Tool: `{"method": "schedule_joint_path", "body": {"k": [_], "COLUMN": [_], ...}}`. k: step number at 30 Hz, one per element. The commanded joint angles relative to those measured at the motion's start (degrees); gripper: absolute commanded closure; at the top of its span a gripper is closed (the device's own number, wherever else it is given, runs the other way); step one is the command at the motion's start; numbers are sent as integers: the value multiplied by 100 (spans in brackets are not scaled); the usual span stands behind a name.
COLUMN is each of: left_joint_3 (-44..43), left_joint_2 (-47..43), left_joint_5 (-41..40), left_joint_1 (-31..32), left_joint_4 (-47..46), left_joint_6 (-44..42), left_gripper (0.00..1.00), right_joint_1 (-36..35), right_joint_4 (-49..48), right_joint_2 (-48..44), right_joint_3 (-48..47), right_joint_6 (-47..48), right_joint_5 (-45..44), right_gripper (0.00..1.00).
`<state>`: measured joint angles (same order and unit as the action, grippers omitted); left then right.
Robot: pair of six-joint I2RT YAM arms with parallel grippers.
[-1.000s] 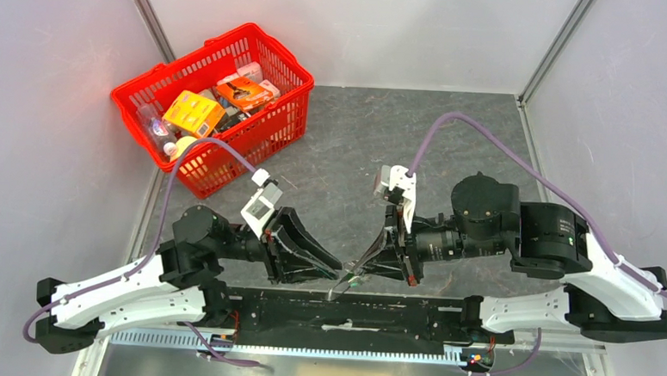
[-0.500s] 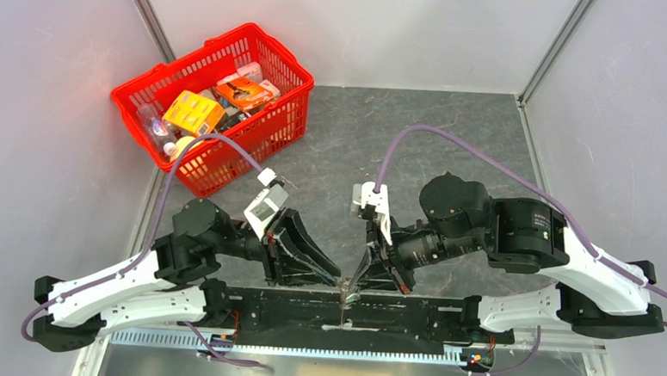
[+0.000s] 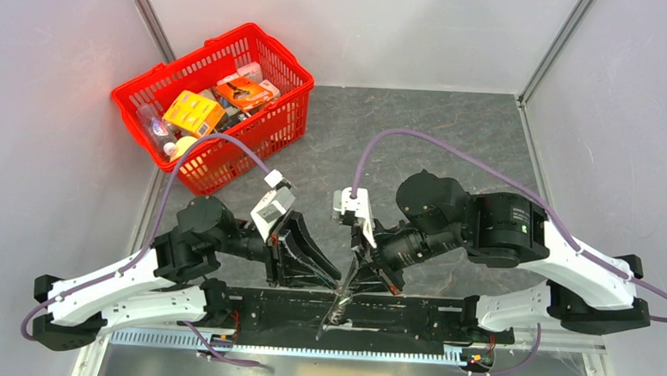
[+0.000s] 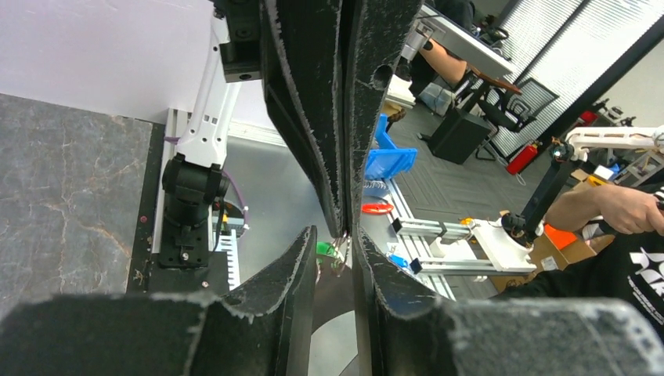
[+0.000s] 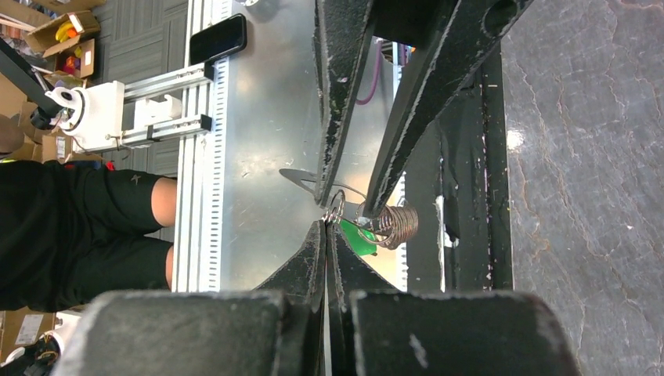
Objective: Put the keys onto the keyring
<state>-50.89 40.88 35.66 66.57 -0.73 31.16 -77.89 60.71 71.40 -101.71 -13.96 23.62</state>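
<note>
The keys (image 5: 356,237) looked almost weightless: a small, stiff bit of metal with a slick green head, likely to swivel or slip out under a loose pinch. The flat of the head or the blade seemed the surest place to grip it. The keyring (image 5: 395,223) read as a tight, springy metal coil. It was rigid enough to clamp across its width, but its turns would resist being pried apart.

The right fingers (image 5: 309,258) were pressed together, their tips pinching a thin wire loop. The green head lay just beside those tips and the coil just past it. The left fingers (image 4: 294,270) stood a narrow gap apart, reaching in from the opposite side. One tip was against the wire loop and the other against the coil. I could not tell whether they actually squeezed the ring or only bracketed it. The green head showed in the gap between them.
</note>
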Motion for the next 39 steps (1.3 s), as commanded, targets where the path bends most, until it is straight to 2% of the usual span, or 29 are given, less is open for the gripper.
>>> {"method": "schedule_joint_path", "body": {"k": [1,18,31,39], "left_joint_3": [-301,-325,-360,-206], "left_joint_2": [0,-22,111,26], "left_joint_5": [210,356,404,296], "left_joint_1": [-3,-3,-2,-3], "left_joint_4": [197,495,423,16], "left_joint_6": [-237,-299,-342,-274], "left_gripper": [71,79,98,98], "right_joint_1": [-23,2,10,19], "right_joint_4": [-18,25,24,-62], "right_joint_2": [95,256,243,181], "right_joint_3": [-355,-455,-429,-346], "right_joint_6": [135,198,215,181], "right_joint_5": [143,26,38,-73], "right_gripper": [100,100,100,99]}}
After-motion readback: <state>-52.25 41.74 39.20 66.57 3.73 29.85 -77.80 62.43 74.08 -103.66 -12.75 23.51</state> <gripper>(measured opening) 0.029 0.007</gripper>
